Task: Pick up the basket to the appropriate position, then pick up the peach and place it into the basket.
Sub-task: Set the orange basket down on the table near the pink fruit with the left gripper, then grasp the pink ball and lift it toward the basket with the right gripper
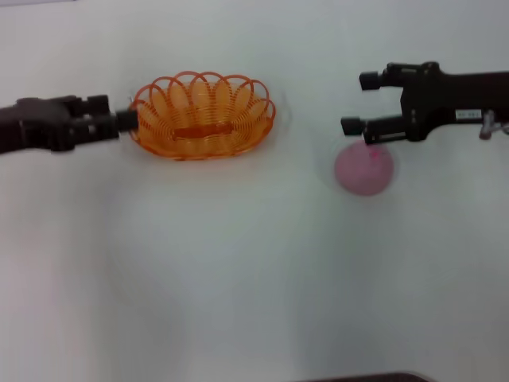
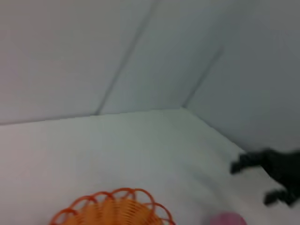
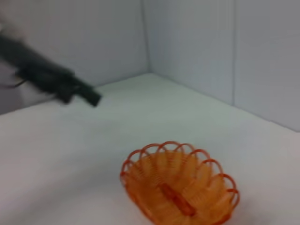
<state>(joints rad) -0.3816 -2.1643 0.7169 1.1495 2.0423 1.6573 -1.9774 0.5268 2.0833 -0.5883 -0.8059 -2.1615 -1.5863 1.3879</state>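
The orange wire basket (image 1: 203,115) sits upright on the white table, left of centre; it also shows in the left wrist view (image 2: 112,211) and the right wrist view (image 3: 180,187). My left gripper (image 1: 125,119) is at the basket's left rim in the head view; the right wrist view shows the left gripper (image 3: 91,97) apart from the basket. The pale pink peach (image 1: 363,169) lies on the table at the right, and its top shows in the left wrist view (image 2: 227,219). My right gripper (image 1: 362,103) is open and empty, just behind the peach, also seen in the left wrist view (image 2: 253,183).
The white table (image 1: 238,270) stretches bare in front of both things. Pale walls (image 3: 187,42) meet in a corner behind the table. A dark edge (image 1: 366,377) shows at the near bottom.
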